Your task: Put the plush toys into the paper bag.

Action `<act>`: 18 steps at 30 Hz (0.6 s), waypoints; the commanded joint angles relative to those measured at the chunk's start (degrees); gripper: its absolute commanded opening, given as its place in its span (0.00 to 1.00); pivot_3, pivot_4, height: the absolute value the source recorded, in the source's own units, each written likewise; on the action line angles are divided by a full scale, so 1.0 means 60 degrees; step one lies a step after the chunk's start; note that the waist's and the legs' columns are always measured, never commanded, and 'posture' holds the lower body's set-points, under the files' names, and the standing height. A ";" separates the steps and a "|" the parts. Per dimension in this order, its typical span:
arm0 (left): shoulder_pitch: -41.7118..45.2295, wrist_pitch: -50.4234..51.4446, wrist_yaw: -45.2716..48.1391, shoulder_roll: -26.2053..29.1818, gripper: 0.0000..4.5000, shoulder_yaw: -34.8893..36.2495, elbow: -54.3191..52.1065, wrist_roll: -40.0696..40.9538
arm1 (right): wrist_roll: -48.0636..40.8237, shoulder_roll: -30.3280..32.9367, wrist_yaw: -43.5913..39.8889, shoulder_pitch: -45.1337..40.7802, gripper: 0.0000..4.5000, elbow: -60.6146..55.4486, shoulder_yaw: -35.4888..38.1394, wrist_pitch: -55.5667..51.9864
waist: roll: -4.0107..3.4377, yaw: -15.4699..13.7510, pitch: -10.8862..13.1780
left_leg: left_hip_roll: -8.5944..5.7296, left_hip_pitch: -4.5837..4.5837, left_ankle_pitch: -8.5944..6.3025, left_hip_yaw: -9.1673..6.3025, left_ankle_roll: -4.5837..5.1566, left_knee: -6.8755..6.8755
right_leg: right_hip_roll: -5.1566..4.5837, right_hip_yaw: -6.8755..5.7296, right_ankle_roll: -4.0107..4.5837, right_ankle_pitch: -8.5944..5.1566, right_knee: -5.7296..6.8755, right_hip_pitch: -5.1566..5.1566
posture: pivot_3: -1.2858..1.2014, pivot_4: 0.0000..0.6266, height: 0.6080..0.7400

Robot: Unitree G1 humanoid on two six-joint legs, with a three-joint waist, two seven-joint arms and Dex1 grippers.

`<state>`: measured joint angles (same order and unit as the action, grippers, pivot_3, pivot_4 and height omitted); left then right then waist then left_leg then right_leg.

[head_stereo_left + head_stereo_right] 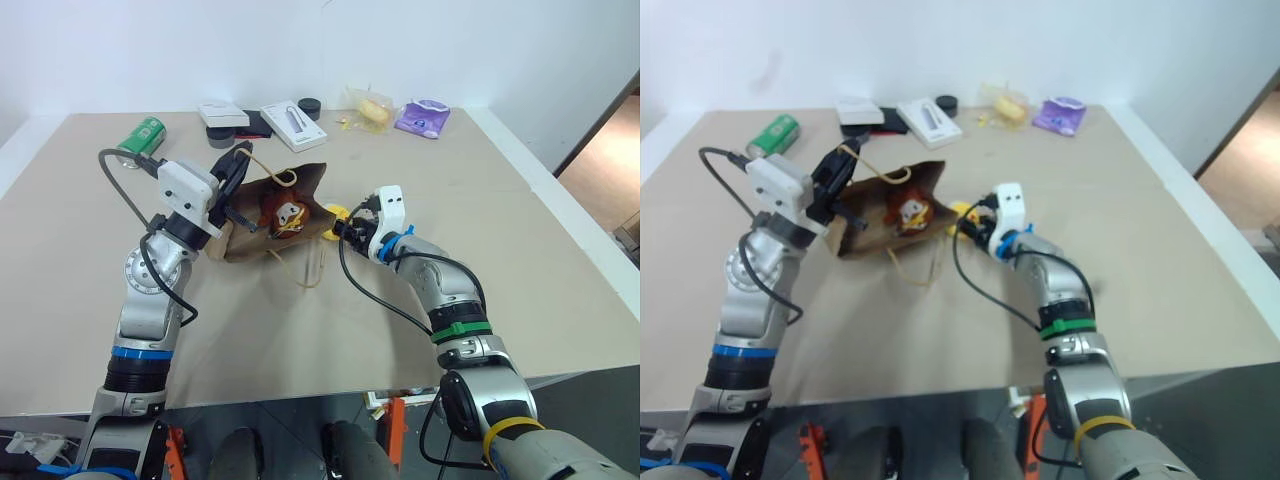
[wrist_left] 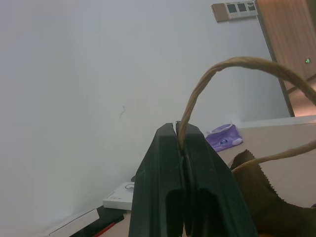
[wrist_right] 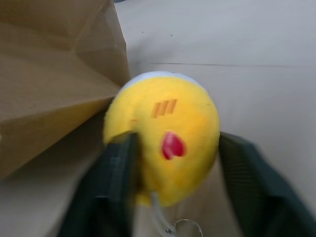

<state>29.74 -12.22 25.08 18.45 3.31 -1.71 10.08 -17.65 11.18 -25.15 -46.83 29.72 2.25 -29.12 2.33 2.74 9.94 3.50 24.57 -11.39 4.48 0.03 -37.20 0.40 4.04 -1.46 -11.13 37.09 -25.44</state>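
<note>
The paper bag (image 1: 305,182) lies on its side on the table with its mouth facing me. My left gripper (image 1: 238,166) is shut on one tan cord handle (image 2: 237,64) and holds it up. A brown squirrel-like plush toy (image 1: 283,214) rests inside the bag's mouth. The yellow chick (image 3: 168,133) sits on the table just right of the bag. My right gripper (image 1: 345,228) reaches in from the right, and its fingers (image 3: 116,168) press the chick from both sides.
Along the table's far edge stand a green can (image 1: 141,136), two white boxes (image 1: 293,124), a black round object (image 1: 309,105), a yellow item in a clear wrapper (image 1: 372,108) and a purple pack (image 1: 422,117). The table's right edge (image 1: 560,215) drops to the floor.
</note>
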 commanded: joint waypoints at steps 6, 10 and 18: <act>0.0167 0.0022 -0.0126 -0.0069 0.00 0.0030 -0.0389 0.0003 | -0.0676 0.0538 -0.0549 -0.0109 0.01 -0.1763 0.0910 0.0532 | -0.0007 -0.0006 0.0005 | -0.0001 0.0006 0.0000 0.0000 0.0000 0.0000 | -0.0001 -0.0001 0.0000 0.0000 0.0000 -0.0003 | 0.52 0.24 1.00; 0.0223 0.0068 -0.0116 -0.0076 0.00 0.0061 -0.0398 0.0038 | -0.2456 0.1513 -0.1955 0.0498 0.01 -0.4646 0.1422 -0.0781 | -0.0020 -0.0037 0.0013 | -0.0011 0.0019 -0.0004 -0.0003 -0.0004 0.0001 | -0.0013 -0.0002 -0.0015 -0.0009 -0.0003 -0.0011 | 0.52 0.24 1.00; 0.0248 0.0171 -0.0096 -0.0234 0.00 0.0048 -0.0347 0.0112 | -0.4465 0.2991 -0.2868 0.1495 0.01 -0.8090 0.0478 -0.3370 | -0.0017 0.0039 0.0011 | 0.0006 -0.0017 -0.0027 -0.0003 -0.0014 0.0007 | 0.0003 0.0005 0.0004 -0.0024 -0.0001 0.0009 | 0.52 0.24 1.00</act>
<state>29.94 -10.84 25.03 16.99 2.96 -2.09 10.16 -43.71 28.88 -43.32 -36.58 -15.40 6.82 -48.00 2.23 2.98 10.00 3.54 24.43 -11.53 4.44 -0.05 -37.16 0.46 4.07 -1.39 -11.22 37.09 -25.38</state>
